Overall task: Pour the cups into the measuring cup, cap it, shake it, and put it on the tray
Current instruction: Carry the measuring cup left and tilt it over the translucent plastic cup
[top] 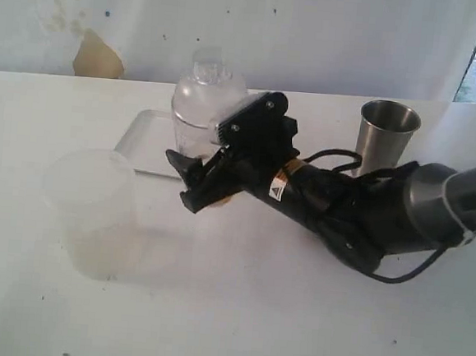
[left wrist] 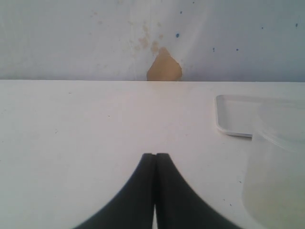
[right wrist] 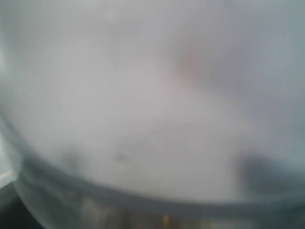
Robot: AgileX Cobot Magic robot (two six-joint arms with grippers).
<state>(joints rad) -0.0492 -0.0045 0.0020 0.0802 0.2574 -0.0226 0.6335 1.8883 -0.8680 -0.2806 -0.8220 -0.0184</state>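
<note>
No word, number or brand can be read anywhere in these views. The one label in sight is a small white-and-yellow sticker (top: 278, 186) on the black robot arm (top: 327, 200), to the left of and lower than the tall tapered brushed-steel tumbler (top: 387, 139) in the exterior view; its print is too small to make out. The clear plastic measuring cup (top: 196, 109), further left of the tumbler, shows no marks sharp enough to read.
</note>
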